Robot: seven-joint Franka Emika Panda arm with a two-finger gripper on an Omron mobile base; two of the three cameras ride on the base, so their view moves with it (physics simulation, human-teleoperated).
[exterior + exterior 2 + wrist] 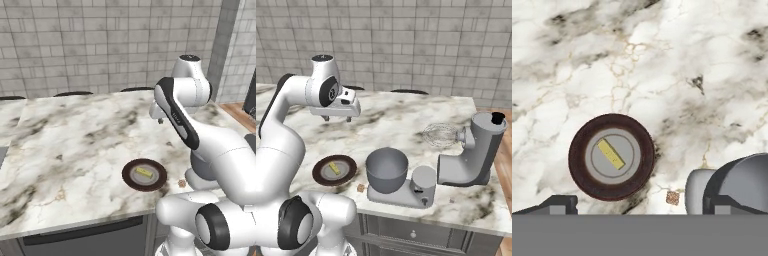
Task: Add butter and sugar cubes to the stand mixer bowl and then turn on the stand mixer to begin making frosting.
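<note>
No writing can be read. A round dark-brown plate point(579, 165) with a grey centre holds the pale-yellow butter point(611, 153) stick, near the counter's point(75, 145) front edge. Just right of it lies a tiny tan sugar cube point(360, 188), beside the mixer's point(468, 150) base. The smooth grey bowl point(387, 170) on that base looks empty. The gripper point(336, 119) hangs open above the marble, holding nothing.
</note>
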